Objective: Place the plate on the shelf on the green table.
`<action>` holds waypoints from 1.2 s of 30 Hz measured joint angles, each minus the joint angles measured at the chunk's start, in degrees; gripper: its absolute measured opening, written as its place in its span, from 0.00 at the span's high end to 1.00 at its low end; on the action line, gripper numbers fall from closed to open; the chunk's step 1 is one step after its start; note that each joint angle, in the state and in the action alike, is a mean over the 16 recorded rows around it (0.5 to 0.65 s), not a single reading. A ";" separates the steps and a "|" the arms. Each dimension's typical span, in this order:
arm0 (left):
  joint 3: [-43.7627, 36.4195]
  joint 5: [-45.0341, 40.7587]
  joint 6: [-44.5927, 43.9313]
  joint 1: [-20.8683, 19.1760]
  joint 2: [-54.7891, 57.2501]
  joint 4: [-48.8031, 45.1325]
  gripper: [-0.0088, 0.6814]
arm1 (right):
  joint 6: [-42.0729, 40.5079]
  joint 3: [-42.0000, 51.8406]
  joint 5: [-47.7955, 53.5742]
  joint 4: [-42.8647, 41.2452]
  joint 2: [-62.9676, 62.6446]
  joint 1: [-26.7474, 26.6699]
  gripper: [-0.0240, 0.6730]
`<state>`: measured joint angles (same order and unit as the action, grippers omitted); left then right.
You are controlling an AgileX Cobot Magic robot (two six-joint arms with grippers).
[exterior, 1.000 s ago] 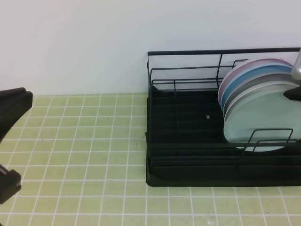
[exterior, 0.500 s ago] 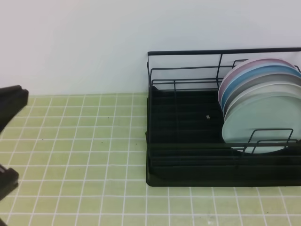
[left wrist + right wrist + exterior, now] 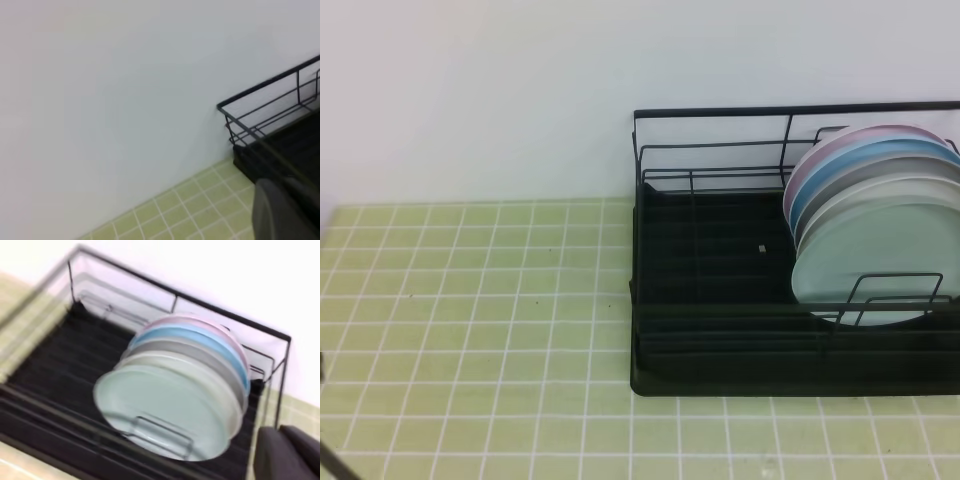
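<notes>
Exterior high view
Tabletop: the green table of small yellow-green tiles with white grout fills the lower part, under a plain white wall.
Shelf: the shelf, black wire with a ribbed tray base, stands on the right half of the tabletop, against the wall.
Plate: the plate, pale mint green, stands on edge at the right end of the shelf, foremost in a row of upright plates, behind a low wire loop.
Other plates: behind it in turn, a white plate, a grey plate, a blue plate and a pink plate.
Arms: neither shows clearly here.

Left wrist view
Shelf corner: a wire corner above tabletop tiles, at right.
Left fingers: a dark blurred part sits at the lower right edge; the fingers are pressed together, on nothing.

Right wrist view
Plate: the mint plate leans at the front of the stack in the shelf; blurred.
Right fingers: a dark part at the lower right corner, apart from the plates; fingers pressed together, pinching nothing.
</notes>
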<state>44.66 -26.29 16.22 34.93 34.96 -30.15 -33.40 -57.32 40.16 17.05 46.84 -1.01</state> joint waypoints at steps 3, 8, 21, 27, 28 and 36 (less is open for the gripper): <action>-4.04 1.98 4.09 0.00 -1.64 -2.82 0.99 | 2.49 6.06 -1.77 2.45 -7.55 0.00 0.96; -12.11 6.75 9.92 0.00 -4.38 -6.34 0.99 | 3.89 17.33 -5.54 6.47 -19.56 0.00 0.96; -22.17 13.50 17.16 0.00 -6.79 -8.67 0.99 | 3.40 35.48 -9.60 10.25 -35.99 0.00 0.96; -22.35 13.90 20.59 0.00 -6.79 -7.12 0.99 | 3.28 37.15 -9.90 10.25 -36.89 0.00 0.96; -22.36 14.33 21.41 0.00 -6.79 -6.96 0.99 | 3.28 37.21 -9.91 10.25 -36.91 0.00 0.96; -22.40 21.54 24.47 0.00 -6.79 -15.64 0.99 | 3.28 37.24 -9.90 10.25 -36.91 0.00 0.96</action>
<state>22.25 -4.74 40.69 34.93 28.17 -45.79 -30.12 -20.09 30.26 27.30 9.93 -1.01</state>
